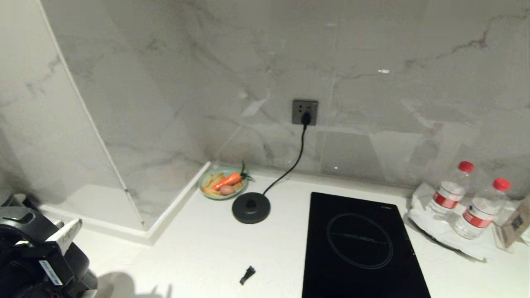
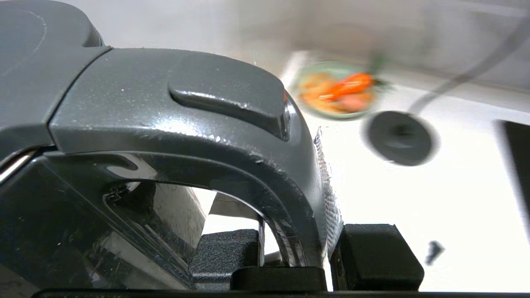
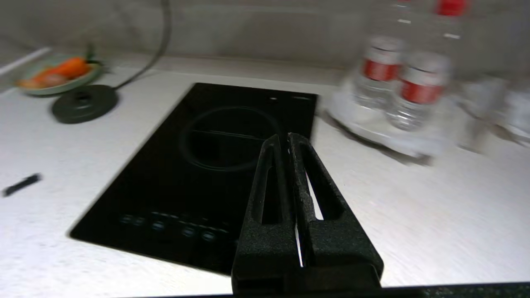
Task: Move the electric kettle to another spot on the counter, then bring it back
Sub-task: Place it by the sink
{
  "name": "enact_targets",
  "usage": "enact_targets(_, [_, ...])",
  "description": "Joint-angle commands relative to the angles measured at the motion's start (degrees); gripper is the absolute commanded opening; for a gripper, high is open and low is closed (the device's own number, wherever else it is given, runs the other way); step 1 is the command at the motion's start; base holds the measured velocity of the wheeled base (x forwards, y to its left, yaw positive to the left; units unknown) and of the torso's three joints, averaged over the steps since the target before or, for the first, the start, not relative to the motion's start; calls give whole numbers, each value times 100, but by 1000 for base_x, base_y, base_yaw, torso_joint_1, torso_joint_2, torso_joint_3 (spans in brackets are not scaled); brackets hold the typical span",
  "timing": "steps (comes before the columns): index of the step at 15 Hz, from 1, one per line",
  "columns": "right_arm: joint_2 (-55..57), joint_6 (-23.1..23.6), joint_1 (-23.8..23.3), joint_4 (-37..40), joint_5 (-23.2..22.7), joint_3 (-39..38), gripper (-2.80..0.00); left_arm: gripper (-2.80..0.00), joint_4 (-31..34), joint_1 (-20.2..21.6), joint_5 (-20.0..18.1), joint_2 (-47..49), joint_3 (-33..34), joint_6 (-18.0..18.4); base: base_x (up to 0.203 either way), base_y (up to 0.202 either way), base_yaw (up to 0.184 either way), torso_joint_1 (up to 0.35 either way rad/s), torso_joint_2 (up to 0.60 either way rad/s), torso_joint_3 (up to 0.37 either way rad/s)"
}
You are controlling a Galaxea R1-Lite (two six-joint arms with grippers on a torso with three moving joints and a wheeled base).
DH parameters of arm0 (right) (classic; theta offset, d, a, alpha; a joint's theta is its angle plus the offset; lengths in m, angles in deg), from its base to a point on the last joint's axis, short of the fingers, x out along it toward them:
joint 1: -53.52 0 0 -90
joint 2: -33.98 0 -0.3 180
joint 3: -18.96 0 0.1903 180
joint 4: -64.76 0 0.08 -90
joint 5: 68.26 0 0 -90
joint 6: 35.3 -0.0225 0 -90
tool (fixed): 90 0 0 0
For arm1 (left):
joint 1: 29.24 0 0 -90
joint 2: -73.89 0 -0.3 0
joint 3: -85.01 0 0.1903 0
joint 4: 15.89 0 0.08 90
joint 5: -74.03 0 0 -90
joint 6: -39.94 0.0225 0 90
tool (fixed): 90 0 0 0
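Electric kettle (image 2: 124, 124) is off its round base (image 1: 251, 207), handle pinched by the left gripper (image 2: 298, 252) (right gripper (image 3: 289, 142) closed, empty); next it needs setting down elsewhere on the counter (image 1: 198, 252).

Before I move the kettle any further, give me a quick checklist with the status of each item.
1. Left hand shut on the kettle handle: ok.
2. Kettle off its base disc: ok.
3. Base disc bare, cord plugged into the wall socket: ok.
4. Small black object loose on the counter: not ok.
5. Right hand shut, holding nothing: ok.
6. Kettle lid latched: cannot tell.
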Motion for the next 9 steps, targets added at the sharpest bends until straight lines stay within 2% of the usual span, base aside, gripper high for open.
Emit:
enact_targets(1, [0, 2, 0, 0, -7, 0, -280, -280, -16, 2, 12, -67, 0, -2, -1, -10, 173, 2, 7, -2])
enact_targets(9, [0, 2, 0, 0, -2, 0, -280, -280, -16, 28, 12, -92, 26, -2, -3, -7, 176, 1, 0, 1])
